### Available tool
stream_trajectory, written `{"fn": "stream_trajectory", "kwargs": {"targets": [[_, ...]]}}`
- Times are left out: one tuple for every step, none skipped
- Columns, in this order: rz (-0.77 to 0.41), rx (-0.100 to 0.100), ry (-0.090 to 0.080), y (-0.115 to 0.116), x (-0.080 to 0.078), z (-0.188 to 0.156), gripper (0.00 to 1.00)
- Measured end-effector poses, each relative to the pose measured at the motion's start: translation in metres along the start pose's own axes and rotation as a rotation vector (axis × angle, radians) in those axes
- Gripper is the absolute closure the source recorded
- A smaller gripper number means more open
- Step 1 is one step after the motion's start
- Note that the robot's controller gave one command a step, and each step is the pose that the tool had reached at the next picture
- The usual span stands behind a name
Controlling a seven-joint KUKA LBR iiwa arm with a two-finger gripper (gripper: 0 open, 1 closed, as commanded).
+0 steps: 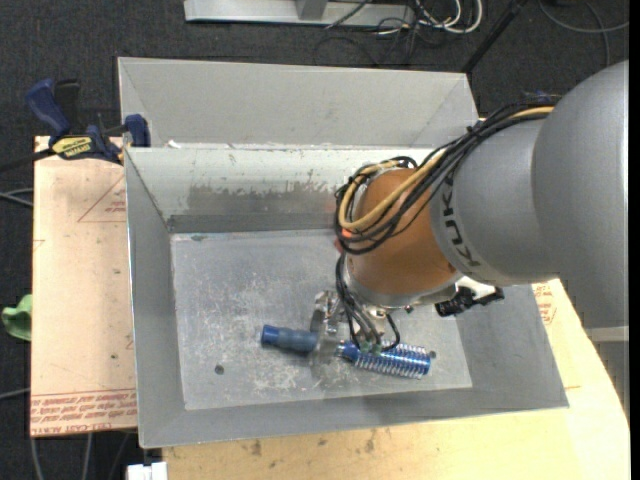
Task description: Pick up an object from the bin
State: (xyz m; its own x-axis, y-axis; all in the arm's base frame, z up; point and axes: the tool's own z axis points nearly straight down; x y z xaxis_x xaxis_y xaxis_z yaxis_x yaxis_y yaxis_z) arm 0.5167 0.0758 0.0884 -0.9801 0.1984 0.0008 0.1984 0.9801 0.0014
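A blue brush-like tool lies along the front part of the bin floor, with a blue handle point(288, 340) at its left end and a blue-and-white bristled head point(392, 359) at its right end. My gripper point(333, 330) hangs low over the middle of this tool, below the orange wrist cover. Its metal fingers point(324, 316) stand right at the tool's shaft, close to the bin floor. The middle of the tool is hidden behind the fingers.
The arm comes in from the right and covers the bin's right side. The left half of the scuffed grey floor is bare, with a small dark speck point(219, 370) near the front left. Sloped metal walls rise on every side.
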Motion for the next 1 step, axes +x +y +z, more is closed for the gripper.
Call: {"fn": "stream_trajectory", "kwargs": {"targets": [[-0.011,-0.002,-0.009,0.0003,-0.0037,-0.1551,1.0]]}}
